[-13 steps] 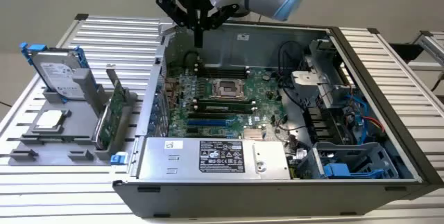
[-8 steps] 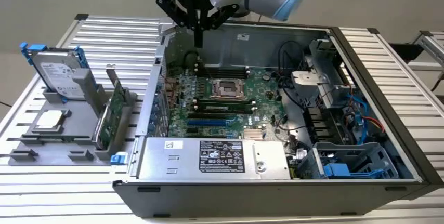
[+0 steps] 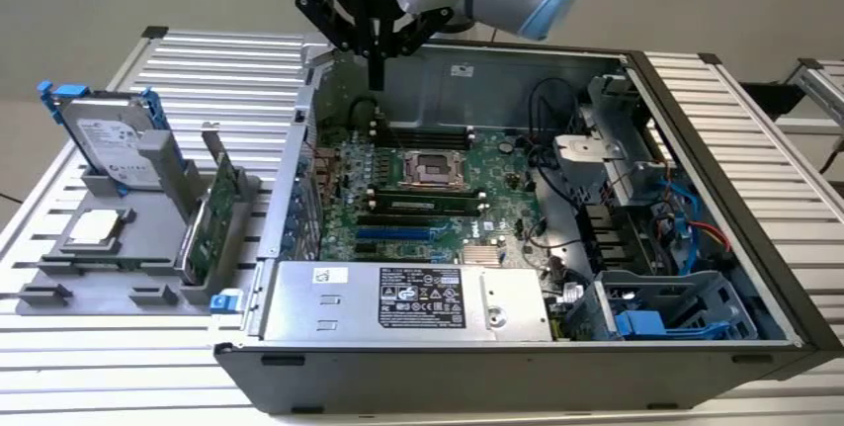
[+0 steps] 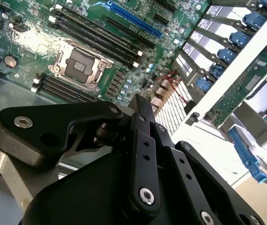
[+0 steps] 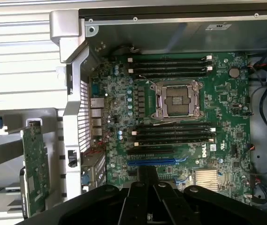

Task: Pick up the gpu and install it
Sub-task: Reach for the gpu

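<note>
The gpu stands on edge in a grey holder outside the open computer case, on the exterior view's left. Its green board side shows in both wrist views. My gripper hangs above the back left corner of the case, over the motherboard. It is well apart from the gpu. The black fingers lie pressed together with nothing between them, and their tip points down at the board near the blue slot.
A silver hard drive in a blue frame and a small square chip share the grey holder. The case wall stands between holder and motherboard. A power supply fills the case's front, with cables on the right.
</note>
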Motion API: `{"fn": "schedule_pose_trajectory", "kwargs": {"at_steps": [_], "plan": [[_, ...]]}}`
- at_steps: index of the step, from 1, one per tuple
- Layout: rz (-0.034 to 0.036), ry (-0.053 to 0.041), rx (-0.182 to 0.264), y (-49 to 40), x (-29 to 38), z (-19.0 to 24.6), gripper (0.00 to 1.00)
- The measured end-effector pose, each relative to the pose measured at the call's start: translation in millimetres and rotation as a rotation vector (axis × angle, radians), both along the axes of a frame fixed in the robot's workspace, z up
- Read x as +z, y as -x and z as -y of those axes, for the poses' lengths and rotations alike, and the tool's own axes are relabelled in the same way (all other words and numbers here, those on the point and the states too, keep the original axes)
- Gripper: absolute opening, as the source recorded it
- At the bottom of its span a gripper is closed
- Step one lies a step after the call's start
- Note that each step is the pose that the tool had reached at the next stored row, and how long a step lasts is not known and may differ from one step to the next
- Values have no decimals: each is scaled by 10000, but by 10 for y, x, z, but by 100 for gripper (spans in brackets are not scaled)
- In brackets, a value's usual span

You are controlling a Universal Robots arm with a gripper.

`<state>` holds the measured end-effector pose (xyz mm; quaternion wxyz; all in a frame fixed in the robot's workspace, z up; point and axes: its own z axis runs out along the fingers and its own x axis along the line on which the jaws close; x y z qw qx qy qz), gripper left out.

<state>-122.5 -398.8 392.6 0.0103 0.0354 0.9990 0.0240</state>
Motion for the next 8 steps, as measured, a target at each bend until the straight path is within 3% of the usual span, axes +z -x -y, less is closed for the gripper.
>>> {"fn": "schedule_pose_trajectory", "kwargs": {"at_steps": [8], "plan": [[1,-1,0,90,-1,0,0]]}}
